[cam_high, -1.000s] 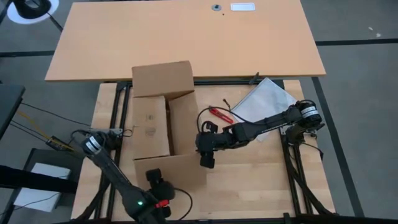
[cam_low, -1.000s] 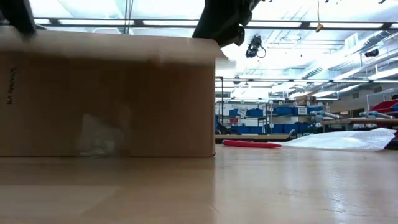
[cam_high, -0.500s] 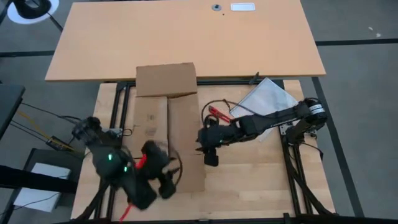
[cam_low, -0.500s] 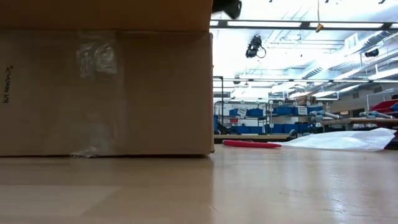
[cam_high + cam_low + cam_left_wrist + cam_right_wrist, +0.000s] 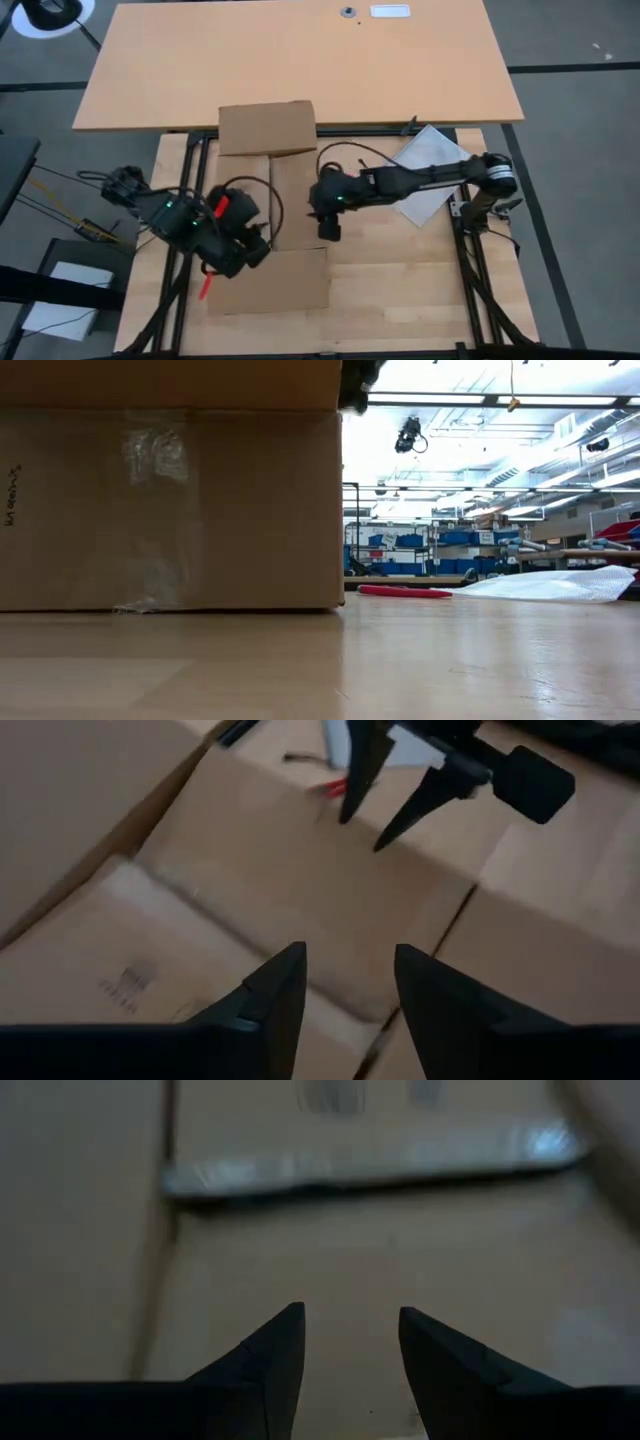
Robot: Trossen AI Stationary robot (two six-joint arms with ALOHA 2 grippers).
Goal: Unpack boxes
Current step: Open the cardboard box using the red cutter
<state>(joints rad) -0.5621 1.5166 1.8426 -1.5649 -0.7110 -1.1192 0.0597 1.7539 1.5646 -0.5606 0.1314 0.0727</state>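
Brown cardboard carton: standing on the wooden surface, left of centre, flaps spread, clear tape on its side. Left gripper: above the carton's near-left part, jaws apart, holding nothing. Right gripper: at the carton's right edge, jaws apart, empty. Plastic bag: far right.
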